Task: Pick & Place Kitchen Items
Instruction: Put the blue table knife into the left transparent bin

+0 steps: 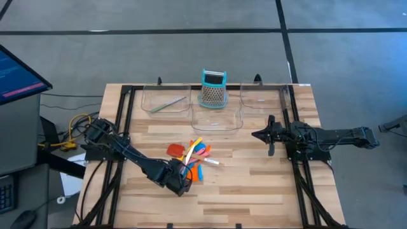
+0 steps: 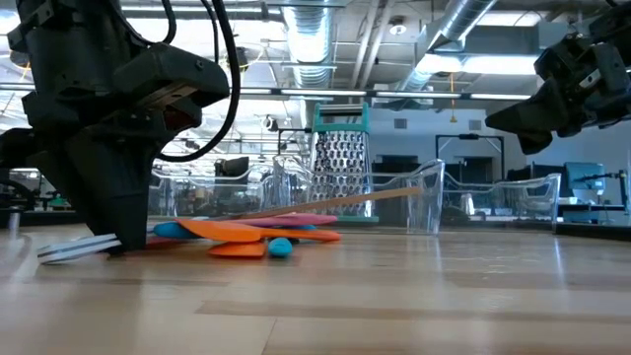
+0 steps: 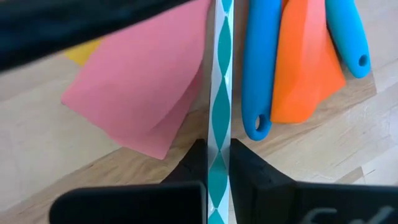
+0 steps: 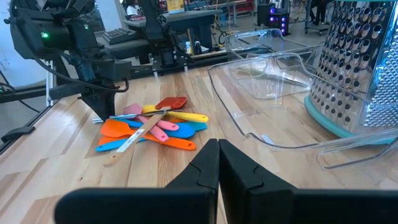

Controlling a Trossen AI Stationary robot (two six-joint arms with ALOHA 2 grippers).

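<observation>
We've got the pile of utensils [image 1: 193,156] sitting mid-tabletop [image 1: 254,184], just in front of the clear trays [image 1: 217,117]. Pink, orange, blue and red pieces overlap with a wooden stick across them. The left jaws [image 1: 185,173] are down at the pile's near edge, pinched tight on a teal-and-white patterned straw [image 3: 219,124]. Over on our right side, the right jaws [image 1: 264,135] hover above the tabletop, well apart from the pile, fingers [image 4: 205,163] pressed together, holding nothing. The grater [image 1: 213,88] stands behind the middle tray.
</observation>
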